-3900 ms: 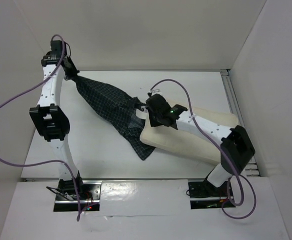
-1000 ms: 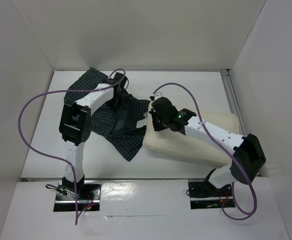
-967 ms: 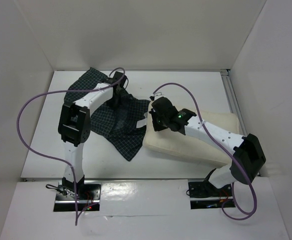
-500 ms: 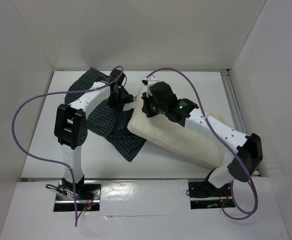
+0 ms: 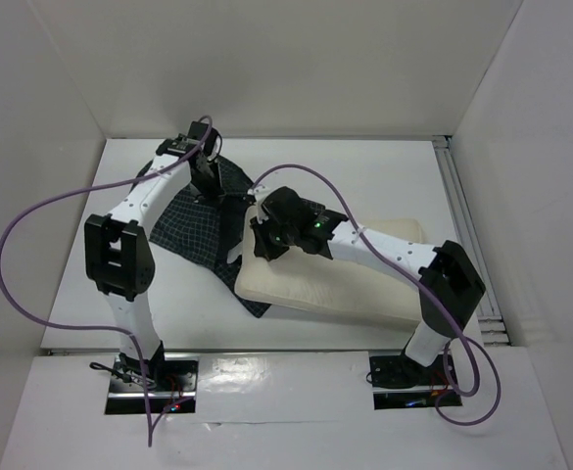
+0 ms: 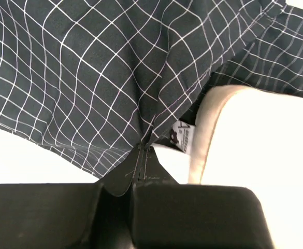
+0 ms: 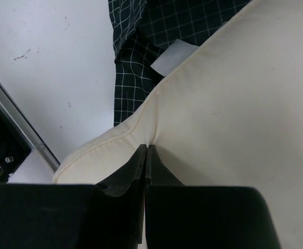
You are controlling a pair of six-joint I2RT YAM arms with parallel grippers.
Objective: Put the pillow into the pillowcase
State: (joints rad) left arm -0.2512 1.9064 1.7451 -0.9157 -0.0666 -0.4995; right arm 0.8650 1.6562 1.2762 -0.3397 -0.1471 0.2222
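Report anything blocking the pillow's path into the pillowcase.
Nothing visible does. The plump cream-white pillow, clamped in the jaws of the right gripper, has its corner right at the dark grid-checked fabric pillowcase, whose edge the left gripper pinches. No other object lies between them.

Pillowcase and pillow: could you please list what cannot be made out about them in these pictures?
Top view: the right arm covers where the pillow meets the pillowcase, so whether a corner is inside cannot be told.
Left wrist view: the print on the tag is too small to read.
Right wrist view: the frame edges cut off most of the pillow, and the right gripper hides the spot it pinches.
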